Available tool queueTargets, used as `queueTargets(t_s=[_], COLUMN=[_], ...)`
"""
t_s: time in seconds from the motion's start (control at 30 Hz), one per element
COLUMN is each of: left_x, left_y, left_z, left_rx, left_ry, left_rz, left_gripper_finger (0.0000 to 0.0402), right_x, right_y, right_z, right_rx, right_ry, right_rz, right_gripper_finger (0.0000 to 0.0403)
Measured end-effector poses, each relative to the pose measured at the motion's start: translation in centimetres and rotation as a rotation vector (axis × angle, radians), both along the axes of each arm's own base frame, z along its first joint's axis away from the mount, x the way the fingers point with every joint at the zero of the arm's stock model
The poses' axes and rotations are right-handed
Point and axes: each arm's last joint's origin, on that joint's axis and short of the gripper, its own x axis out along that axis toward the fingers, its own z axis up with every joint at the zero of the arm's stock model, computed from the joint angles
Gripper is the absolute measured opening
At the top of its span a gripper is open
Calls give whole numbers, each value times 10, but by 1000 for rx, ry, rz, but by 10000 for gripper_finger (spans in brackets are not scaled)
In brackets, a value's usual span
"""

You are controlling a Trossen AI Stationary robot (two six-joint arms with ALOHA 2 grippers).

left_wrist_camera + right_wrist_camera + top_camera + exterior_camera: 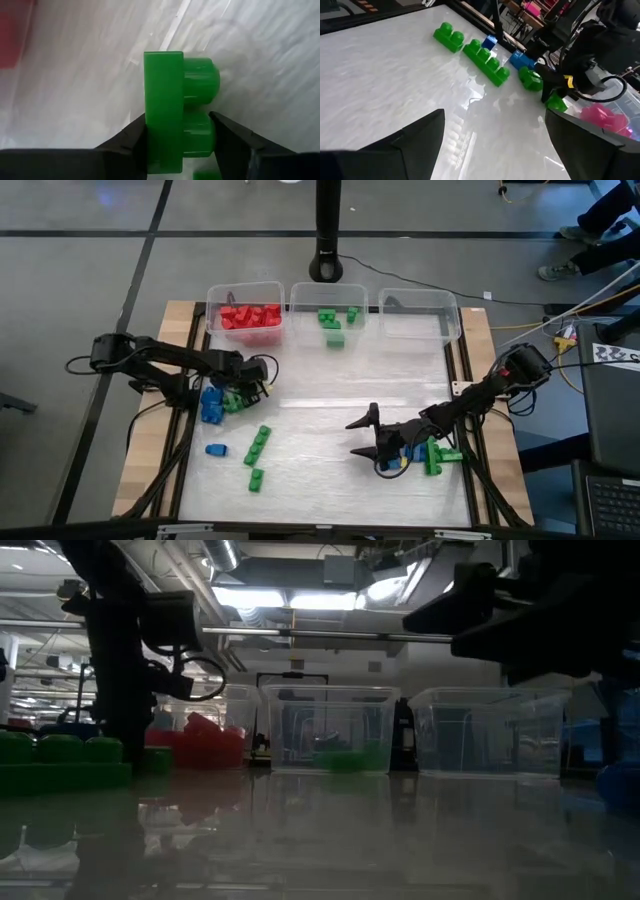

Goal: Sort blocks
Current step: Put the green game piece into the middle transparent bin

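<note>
Green two-stud block (172, 112) pinched between the left gripper (243, 388)'s fingers (127, 140), one pad against its flat base, the other against a stud; part-closed and touching both sides, so gripped, whether lifted or on the tabletop (330, 395) cannot tell. Sits beside a small cluster of blue blocks (212, 406), well short of the green bin (328, 298). Around it: a row of joined green blocks (259, 445), a lone blue block (216, 449) and a short green block (257, 478), all farther from the green bin than the cluster is. Red blocks (251, 316) already in the bin at one side of the green bin, a few green blocks (334, 325) in the green bin itself, an empty-looking bin (420, 310) at its other side.

To do this step well: squeeze until firm, since a grip across stud and base looks prone to twisting. Lift straight up, clear of the blue neighbours. Carry over the green bin's rim before letting go.

Right gripper (372, 435) wide open and empty, well above the tabletop far from the green bin, beside blue and green blocks (425, 455).
</note>
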Motion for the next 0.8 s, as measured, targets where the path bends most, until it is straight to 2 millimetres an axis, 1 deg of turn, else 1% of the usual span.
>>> queueTargets(t_s=[0.1, 0.2, 0.27, 0.37, 0.43, 0.57, 0.7, 0.8], left_x=[3, 13, 22, 39, 53, 78, 92, 101], left_y=[0, 0, -2, -5, -6, -2, 6, 18], left_z=[4, 17, 31, 57, 76, 113, 132, 139], left_rx=[-2, -6, -4, 16, 41, 123, 205, 276], left_ry=[-5, -49, -92, -190, -286, -552, -769, -885], left_rz=[-25, -32, -51, -103, -138, -189, -198, -191], left_gripper_finger=[157, 157, 157, 157, 157, 163, 167, 168], right_x=[0, 0, 0, -1, -2, -2, -2, -2], right_y=[0, -1, -3, -5, -5, -5, -5, -5], right_z=[-1, -1, -2, -6, -7, -7, -7, -7], right_rx=[1, -12, -39, -71, -72, -73, -73, -73], right_ry=[7, 3, 15, 40, 54, 54, 53, 52], right_rz=[-5, -39, -68, -114, -135, -136, -136, -136], right_gripper_finger=[344, 344, 344, 344, 344, 344, 344, 344])
